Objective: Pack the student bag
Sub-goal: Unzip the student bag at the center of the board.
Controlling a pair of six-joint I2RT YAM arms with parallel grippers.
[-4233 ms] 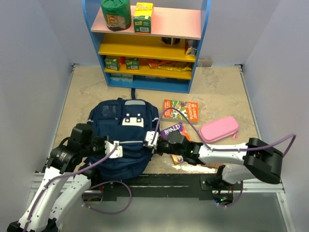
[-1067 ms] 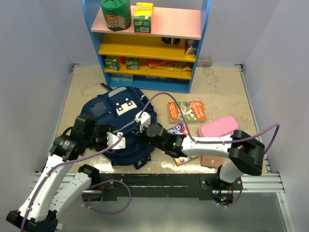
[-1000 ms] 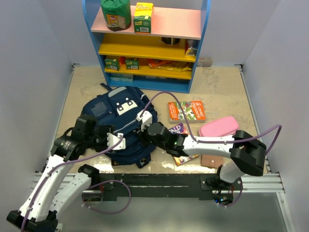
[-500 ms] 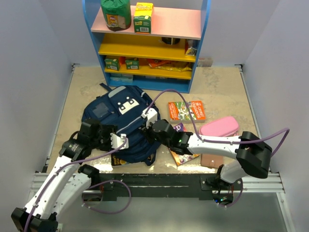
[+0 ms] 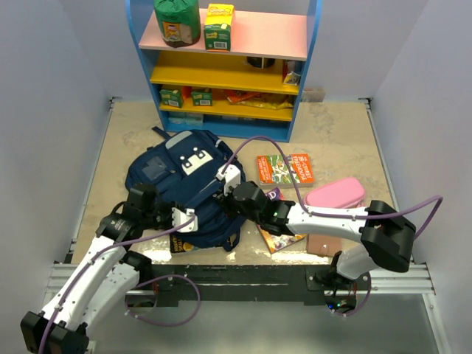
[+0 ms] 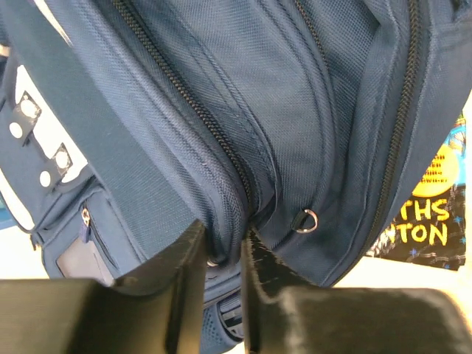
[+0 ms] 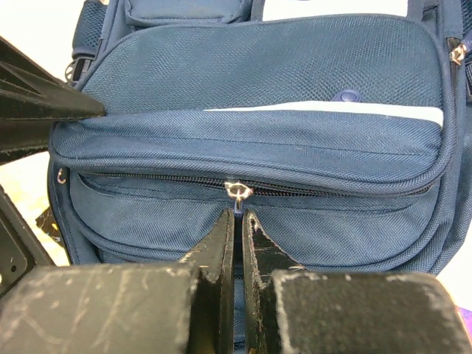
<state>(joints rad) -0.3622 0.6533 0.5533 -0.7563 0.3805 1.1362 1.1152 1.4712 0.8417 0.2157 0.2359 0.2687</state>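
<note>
Fabric of student bag [image 5: 168, 186] now pinched by left claw [image 6: 224, 240]; right claw [image 7: 236, 215] stays shut.

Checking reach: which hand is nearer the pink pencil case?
Right. The right hand, shut on the student bag's zipper pull, sits left of the pink pencil case; the left hand pinches the bag farther left.

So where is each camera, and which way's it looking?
Top external: high behind the robot, looking down; left arm, right arm and the big navy blue fabric backpack show.
Left wrist: on the left arm, facing the backpack's side; left tool shows.
Right wrist: on the right arm, facing the backpack's front; right tool shows.
Shared: all see the backpack.
</note>
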